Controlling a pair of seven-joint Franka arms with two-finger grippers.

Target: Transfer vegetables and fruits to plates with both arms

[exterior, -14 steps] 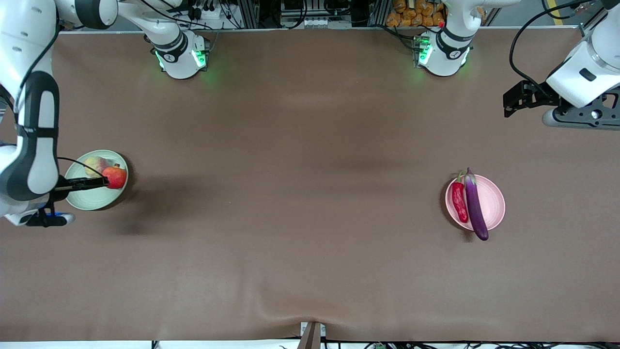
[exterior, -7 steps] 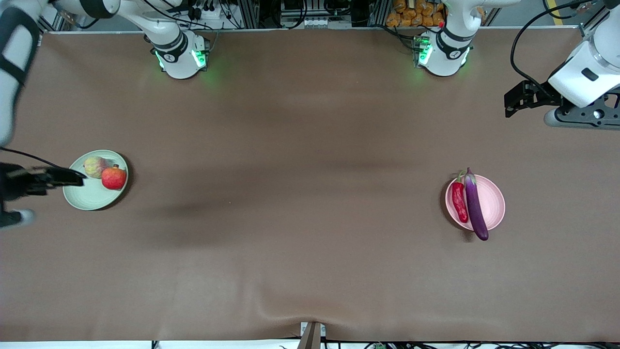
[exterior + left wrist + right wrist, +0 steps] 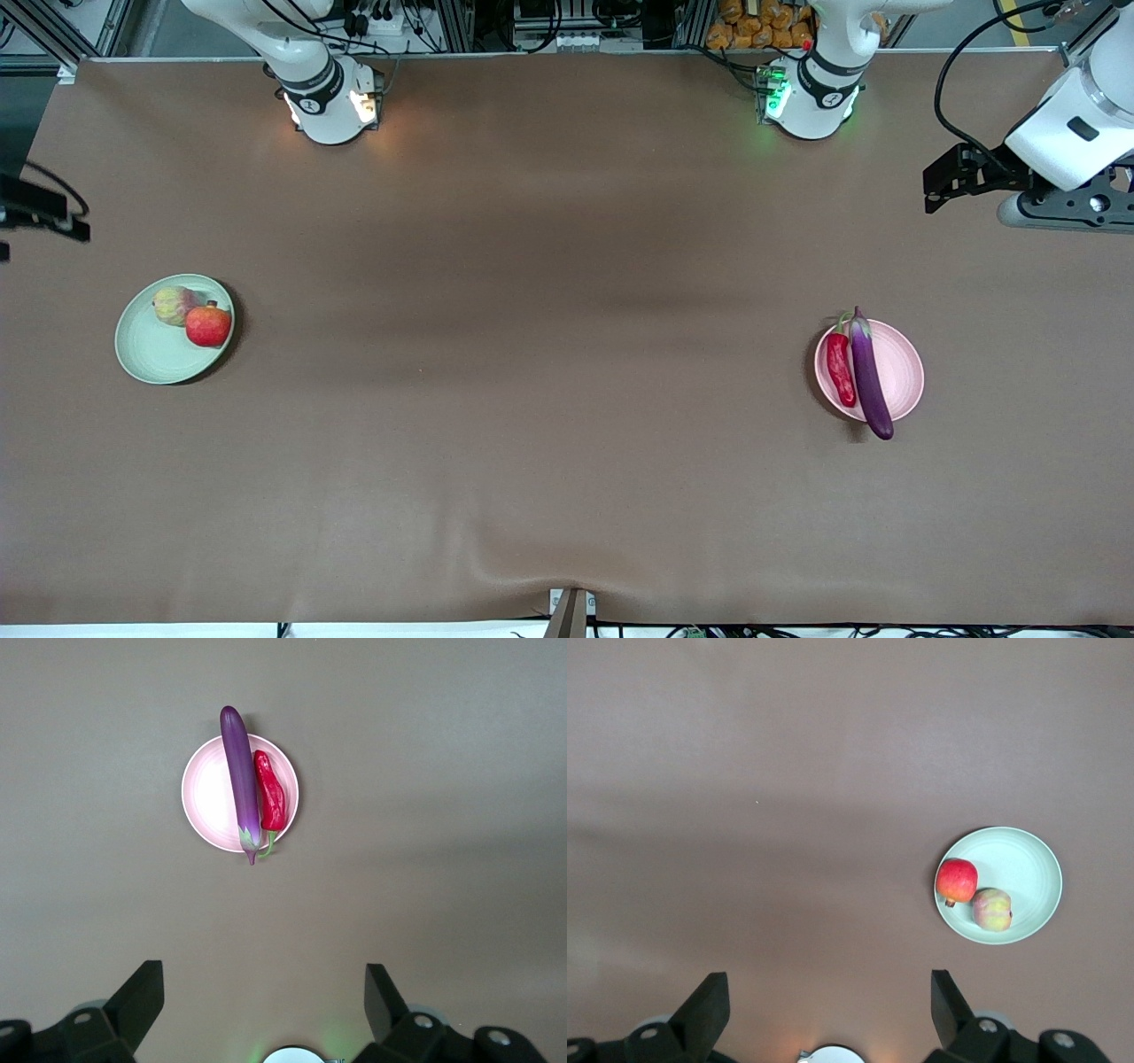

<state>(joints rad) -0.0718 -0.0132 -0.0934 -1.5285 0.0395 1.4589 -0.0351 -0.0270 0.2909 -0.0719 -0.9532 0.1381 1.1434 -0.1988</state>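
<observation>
brown table (image 3: 549,354): left gripper (image 3: 263,992) and right gripper (image 3: 828,997) gape wide, holding nothing.

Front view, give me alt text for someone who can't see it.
A brown table holds a mint plate with two round fruits and a pink plate with an eggplant and chili. Both grippers hang empty over the table's ends.

Even, fairly bright overhead light falls on the brown table (image 3: 567,354), with a broad soft dark band across its middle. The mint plate (image 3: 151,359) and pink plate (image 3: 899,354) cast small dark shadows. The eggplant (image 3: 868,377) shows glossy highlights. Wrist views look slightly hazy.
</observation>
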